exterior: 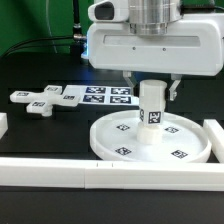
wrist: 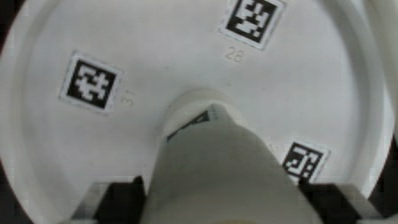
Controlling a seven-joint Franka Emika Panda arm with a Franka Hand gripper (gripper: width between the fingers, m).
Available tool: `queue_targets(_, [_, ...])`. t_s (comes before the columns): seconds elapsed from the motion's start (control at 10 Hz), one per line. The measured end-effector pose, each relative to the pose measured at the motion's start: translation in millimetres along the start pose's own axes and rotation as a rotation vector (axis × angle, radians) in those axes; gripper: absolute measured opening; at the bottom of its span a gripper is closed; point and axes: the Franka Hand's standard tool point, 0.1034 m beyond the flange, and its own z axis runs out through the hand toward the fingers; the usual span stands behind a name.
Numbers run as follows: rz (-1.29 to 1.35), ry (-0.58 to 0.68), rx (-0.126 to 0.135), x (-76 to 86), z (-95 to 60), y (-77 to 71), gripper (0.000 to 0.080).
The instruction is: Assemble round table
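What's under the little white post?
The disc is under the post, which stands upright on its middle, held by the end effector. The post covers the spot beneath it, but where they meet can be seen.

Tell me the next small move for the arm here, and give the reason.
Probably, with the grip closed, twist the post down into the hub of the disc. The gripper seems shut on the post, which stands upright at the disc's centre. The wrist view shows its base meeting the hub, but not whether it is fully seated. The cross-shaped foot lies apart on the table.
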Motion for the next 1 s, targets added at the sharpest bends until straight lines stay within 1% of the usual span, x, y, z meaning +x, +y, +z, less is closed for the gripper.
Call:
queue_targets(0.3, [0.159,0.002,0.004,0.1,0.0,-1.1,0.0409])
queue_targets(0.4, [0.261,-0.002,0.010,-0.4,0.2,-1.9,0.0409])
queue_targets(0.5, [0.294,-0.004,0.014,-0.3,0.3,-1.8,0.0409])
queue_targets(0.6, [0.469,-0.015,0.045,0.2,0.7,-1.2,0.0409])
queue_targets(0.8, [0.688,-0.039,0.087,1.0,1.1,-0.9,0.0409])
queue_targets(0.9, [0.789,-0.050,0.102,1.8,1.0,-1.1,0.0409])
queue_targets(1.0, [0.834,-0.056,0.110,2.5,1.0,-0.3,0.0409])
